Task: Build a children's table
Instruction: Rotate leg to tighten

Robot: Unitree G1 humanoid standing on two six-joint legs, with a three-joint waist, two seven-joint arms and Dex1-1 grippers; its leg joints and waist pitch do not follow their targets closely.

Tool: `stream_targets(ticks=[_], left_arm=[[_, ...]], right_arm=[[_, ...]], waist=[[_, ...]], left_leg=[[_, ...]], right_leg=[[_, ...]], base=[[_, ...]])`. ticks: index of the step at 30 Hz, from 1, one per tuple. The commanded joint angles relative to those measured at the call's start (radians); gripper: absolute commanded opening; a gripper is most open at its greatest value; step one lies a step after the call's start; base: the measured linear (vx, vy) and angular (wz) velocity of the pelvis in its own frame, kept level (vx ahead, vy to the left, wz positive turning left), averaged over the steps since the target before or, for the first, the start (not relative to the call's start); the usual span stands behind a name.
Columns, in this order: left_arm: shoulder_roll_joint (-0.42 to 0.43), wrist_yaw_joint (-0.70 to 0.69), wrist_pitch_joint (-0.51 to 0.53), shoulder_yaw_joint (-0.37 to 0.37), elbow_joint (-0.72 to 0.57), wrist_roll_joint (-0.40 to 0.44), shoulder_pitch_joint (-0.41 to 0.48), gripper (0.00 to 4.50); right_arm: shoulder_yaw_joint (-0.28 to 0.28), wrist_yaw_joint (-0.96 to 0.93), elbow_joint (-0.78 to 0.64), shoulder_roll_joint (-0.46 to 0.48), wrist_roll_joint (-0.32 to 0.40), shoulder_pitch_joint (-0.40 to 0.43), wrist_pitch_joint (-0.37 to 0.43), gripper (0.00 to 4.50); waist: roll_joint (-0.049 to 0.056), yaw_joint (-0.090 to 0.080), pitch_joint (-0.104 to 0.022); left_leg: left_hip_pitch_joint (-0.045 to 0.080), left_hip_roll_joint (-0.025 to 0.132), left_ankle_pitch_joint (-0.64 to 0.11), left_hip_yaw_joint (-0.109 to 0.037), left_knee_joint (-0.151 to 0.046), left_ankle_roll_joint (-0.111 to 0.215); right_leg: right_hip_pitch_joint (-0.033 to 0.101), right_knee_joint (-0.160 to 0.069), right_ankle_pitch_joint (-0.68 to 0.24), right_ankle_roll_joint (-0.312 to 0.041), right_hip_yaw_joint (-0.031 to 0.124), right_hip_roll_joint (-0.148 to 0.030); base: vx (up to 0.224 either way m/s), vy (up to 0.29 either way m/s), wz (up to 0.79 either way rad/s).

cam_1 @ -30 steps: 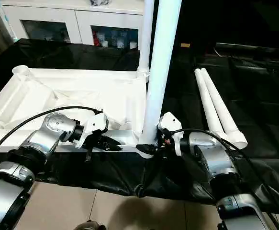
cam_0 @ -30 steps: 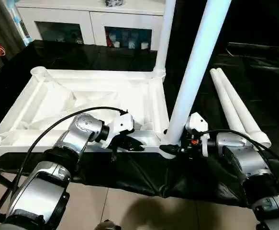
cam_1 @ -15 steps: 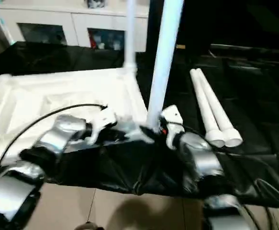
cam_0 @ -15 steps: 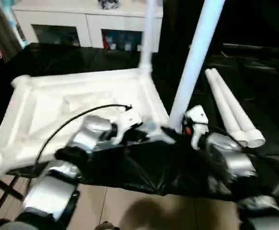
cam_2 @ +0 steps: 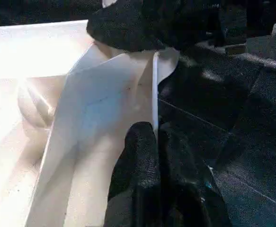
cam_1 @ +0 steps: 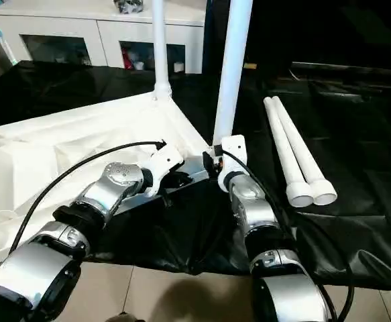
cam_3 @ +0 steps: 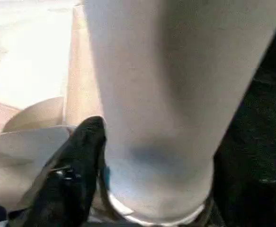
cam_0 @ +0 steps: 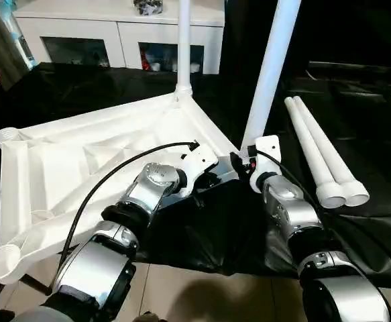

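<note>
- The children's table is lying upside down on the black cloth, ribs up, filling the left half of your head view, roughly 9 o'clock from the grippers.
- Progress, as I read it: two legs stand in corner sockets, the far leg at 12 o'clock and the near leg at about 1. Two loose legs lie side by side at 3 o'clock, and two corner sockets on the left are empty, so you're about halfway.
- Your left gripper is clenched on the tabletop's thin rim by the near corner.
- Your right gripper sits at the near leg's base; jaws stand wide around it, but can't tell if it's actually gripping.
- The left wrist view shows the rim pinch; the right wrist view shows the leg's foot up close.
</note>
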Motion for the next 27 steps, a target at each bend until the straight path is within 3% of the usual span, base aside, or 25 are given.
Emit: stream_targets(ticks=[1,5,10,14,17,21,26,27], left_arm=[[-0.028,-0.032,-0.068,-0.018,-0.049,-0.007,-0.009,0.00],[0.018,-0.116,-0.105,-0.038,-0.073,-0.009,0.020,0.00],[0.089,-0.250,-0.151,-0.057,-0.112,-0.020,0.058,0.00],[0.126,-0.316,-0.171,-0.064,-0.119,-0.026,0.068,0.00],[0.168,-0.392,-0.179,-0.070,-0.135,-0.037,0.076,0.00],[0.189,-0.440,-0.182,-0.068,-0.150,-0.048,0.083,0.00],[0.216,-0.521,-0.184,-0.066,-0.157,-0.067,0.086,0.00],[0.217,-0.527,-0.184,-0.067,-0.158,-0.069,0.086,0.00]], right_arm=[[0.045,0.080,0.025,0.039,0.005,-0.002,0.005,3.57],[0.082,0.165,0.008,-0.011,-0.012,0.013,-0.024,3.93],[0.128,0.372,-0.044,-0.104,-0.022,0.049,-0.046,3.93],[0.150,0.498,-0.087,-0.156,-0.016,0.072,-0.046,3.93],[0.177,0.669,-0.155,-0.230,0.020,0.101,-0.033,3.93],[0.192,0.771,-0.204,-0.269,0.049,0.120,-0.006,3.93],[0.218,0.918,-0.281,-0.325,0.079,0.155,0.044,3.93],[0.219,0.922,-0.282,-0.327,0.079,0.156,0.044,3.67]], waist=[[-0.004,-0.003,-0.066],[-0.003,-0.007,-0.068],[-0.005,-0.001,-0.068],[-0.003,-0.001,-0.066],[-0.008,0.004,-0.065],[-0.008,0.014,-0.067],[-0.007,0.023,-0.068],[-0.007,0.023,-0.069]], left_leg=[[0.012,0.086,-0.197,-0.047,-0.073,0.044],[0.009,0.088,-0.178,-0.046,-0.072,0.051],[0.003,0.089,-0.155,-0.041,-0.067,0.080],[0.006,0.092,-0.178,-0.042,-0.069,0.075],[0.006,0.092,-0.181,-0.041,-0.068,0.076],[0.006,0.093,-0.161,-0.040,-0.066,0.083],[0.006,0.096,-0.147,-0.042,-0.066,0.094],[0.006,0.096,-0.147,-0.042,-0.066,0.092]], right_leg=[[0.045,-0.080,-0.317,-0.146,0.080,-0.133],[0.047,-0.074,-0.283,-0.158,0.080,-0.132],[0.050,-0.067,-0.250,-0.160,0.080,-0.130],[0.046,-0.073,-0.298,-0.155,0.077,-0.128],[0.047,-0.073,-0.315,-0.148,0.078,-0.127],[0.045,-0.067,-0.278,-0.164,0.078,-0.128],[0.044,-0.066,-0.270,-0.158,0.077,-0.127],[0.044,-0.066,-0.271,-0.158,0.077,-0.127]], base=[[0.000,0.000,0.00],[0.000,0.000,0.00],[0.000,0.000,0.00],[0.000,0.000,0.00],[0.000,0.000,0.00],[0.000,0.000,0.00],[0.000,0.000,0.00],[0.000,0.000,0.00]])
